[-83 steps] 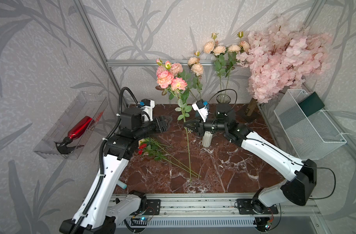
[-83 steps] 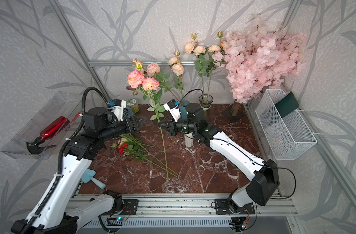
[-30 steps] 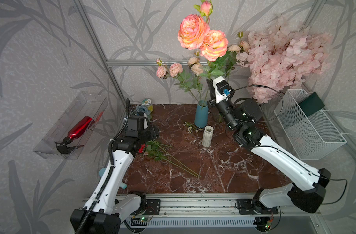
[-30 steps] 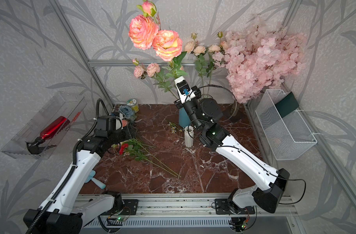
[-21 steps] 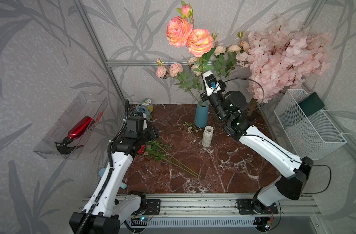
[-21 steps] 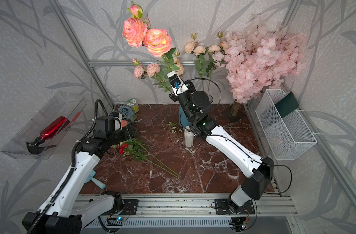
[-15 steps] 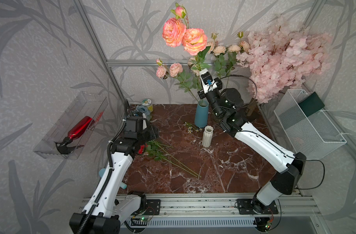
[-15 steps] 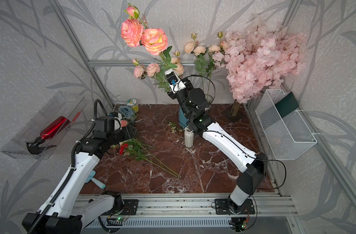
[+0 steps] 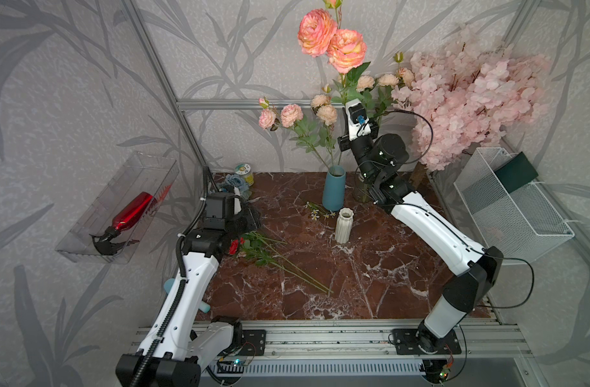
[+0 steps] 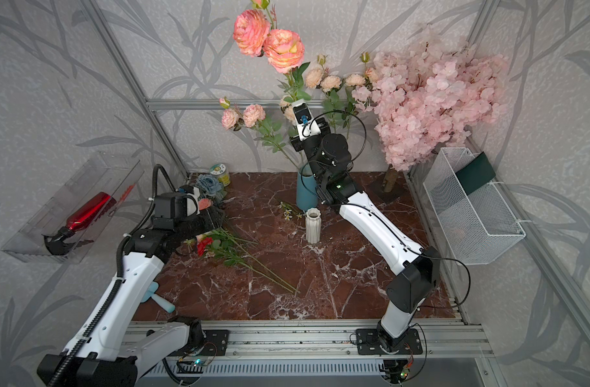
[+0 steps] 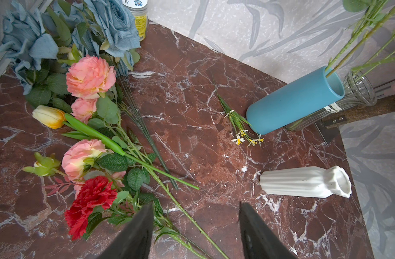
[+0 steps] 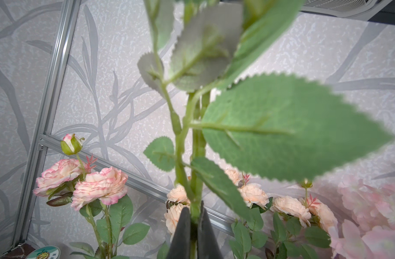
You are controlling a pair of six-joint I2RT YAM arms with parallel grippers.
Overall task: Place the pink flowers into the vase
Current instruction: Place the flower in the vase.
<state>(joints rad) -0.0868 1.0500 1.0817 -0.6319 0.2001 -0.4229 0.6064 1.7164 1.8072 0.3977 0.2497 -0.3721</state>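
Note:
My right gripper [image 12: 194, 213] is shut on the green stem of the pink flowers [image 9: 332, 42], holding them upright and high near the back wall. The two big salmon blooms stand above the blue vase [image 9: 334, 189] and a glass vase [image 11: 358, 89]. The stem's lower end is hidden behind the arm. A white ribbed vase [image 9: 343, 225] stands in front of the blue one, with nothing in it. More pink flowers [image 11: 90, 76] lie on the table at the left. My left gripper [image 11: 195, 215] hangs open just above their stems, holding nothing.
The blue vase holds pink roses [image 9: 280, 115] and the glass vase peach ones [image 9: 375, 80]. A blossom tree [image 9: 464, 100] and a white wire basket [image 9: 508, 207] are at the right. Blue-grey flowers [image 11: 35, 40], a red carnation [image 11: 91, 199], a yellow tulip [image 11: 48, 116] and a jar [image 9: 245, 169] sit at the left.
The right arm swung the held flowers to the left, then back to the right and a little higher, nearer the back wall. The left arm drew back to the left, then stayed almost still.

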